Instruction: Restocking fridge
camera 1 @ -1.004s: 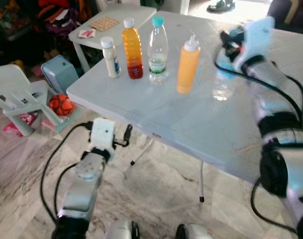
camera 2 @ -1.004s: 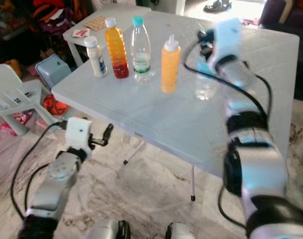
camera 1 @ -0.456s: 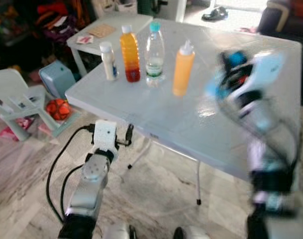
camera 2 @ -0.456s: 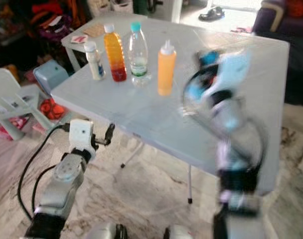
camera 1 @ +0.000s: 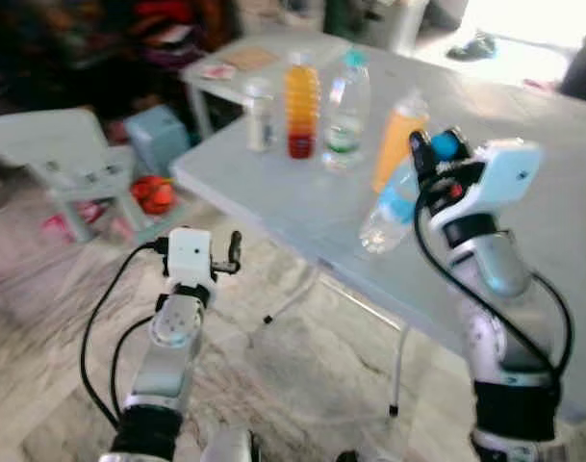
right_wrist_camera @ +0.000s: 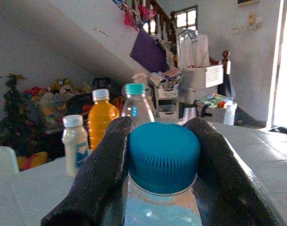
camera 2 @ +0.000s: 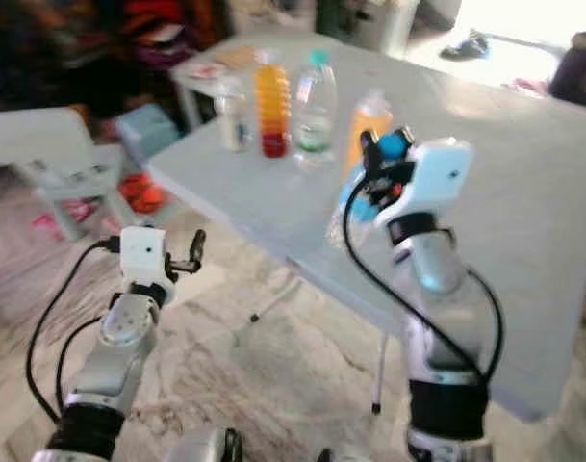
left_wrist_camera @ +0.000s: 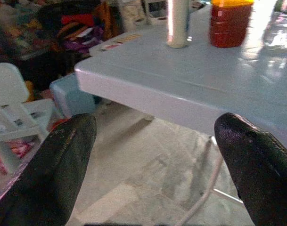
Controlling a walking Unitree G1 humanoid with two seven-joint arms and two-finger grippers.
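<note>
Left eye view: the right gripper (camera 1: pixel 429 152) is holding a clear water bottle (camera 1: pixel 389 207) by its blue cap (camera 1: pixel 446 146), lifted above the near edge of the white table (camera 1: pixel 302 202). The bottle is hanging tilted below the fingers, base toward the table edge. 4 more containers are standing in a row behind it: a small white bottle (camera 1: pixel 260 115), an orange juice bottle (camera 1: pixel 300 118), a second water bottle (camera 1: pixel 346 114) and an orange squeeze bottle (camera 1: pixel 398 149).

Left wrist view: the left gripper (left_wrist_camera: pixel 155 165) is hovering beside the table edge with its 2 fingers spread wide, gripping nothing.

Right wrist view: the 2 black fingers (right_wrist_camera: pixel 103 169) are pinching the cap on both sides, with the bottle neck sitting between them.
</note>
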